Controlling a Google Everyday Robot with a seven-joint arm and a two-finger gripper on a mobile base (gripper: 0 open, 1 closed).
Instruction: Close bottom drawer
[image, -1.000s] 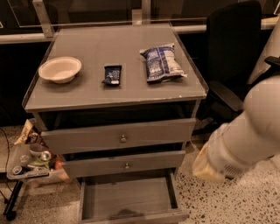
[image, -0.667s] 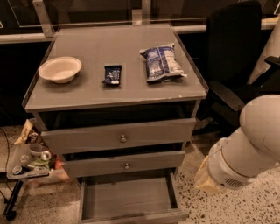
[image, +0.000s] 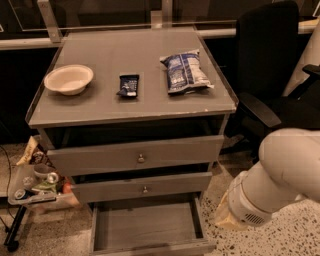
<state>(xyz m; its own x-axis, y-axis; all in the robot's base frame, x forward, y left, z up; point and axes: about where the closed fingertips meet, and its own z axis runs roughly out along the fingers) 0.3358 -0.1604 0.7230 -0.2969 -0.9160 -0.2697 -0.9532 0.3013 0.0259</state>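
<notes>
The grey chest of drawers (image: 131, 125) stands in the middle of the view, and everything else is placed against it. The bottom drawer (image: 145, 227) is at the foot of the chest, pulled well out toward the camera, so its flat grey floor shows; its slim front panel runs along the lower edge of the view. Above it the middle drawer front (image: 142, 187) and the top drawer front (image: 137, 155) each carry a small round metal knob, and both stand slightly out from the frame.

On the chest's top surface (image: 100, 55) a pale bowl (image: 68, 79) sits at the left, a small dark snack packet (image: 128, 85) lies in the middle, and a blue-and-white chip bag (image: 185, 71) lies at the right, all apart from one another.

The robot's white arm (image: 270, 185) is at the chest's lower right, its tan-tipped end near the open drawer's right corner but apart from it. I cannot tell the claw's state.

A black office chair (image: 270, 75) stands right of the chest. A low tray of clutter (image: 35, 187) sits at its left, over speckled floor (image: 295, 235).
</notes>
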